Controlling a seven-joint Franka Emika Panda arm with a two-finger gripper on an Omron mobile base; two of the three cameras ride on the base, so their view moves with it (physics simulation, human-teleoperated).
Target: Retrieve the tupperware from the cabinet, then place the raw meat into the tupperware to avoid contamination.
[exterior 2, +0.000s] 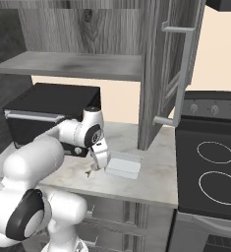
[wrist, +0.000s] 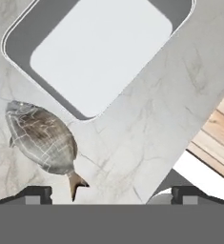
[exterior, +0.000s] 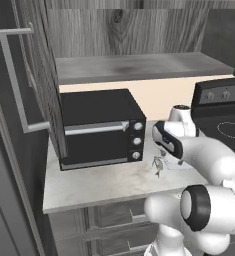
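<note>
I see the tupperware [wrist: 101, 50], a shallow clear rectangular box, sitting open and upright on the marble surface [wrist: 170, 109]. The raw meat [wrist: 42, 138], a grey-tan fish with dark streaks, lies flat just beside it. The cabinet [exterior 2: 158, 74] door stands open.

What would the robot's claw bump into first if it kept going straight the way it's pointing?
Probably the bare counter, between the raw meat and the tupperware. The open claw points down there, though depth is hard to judge.

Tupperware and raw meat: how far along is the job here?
Done: the tupperware is out of the open cabinet and sits on the counter. In hand: nothing; the open gripper hovers near the raw meat. Left: grasp it and place it inside.
</note>
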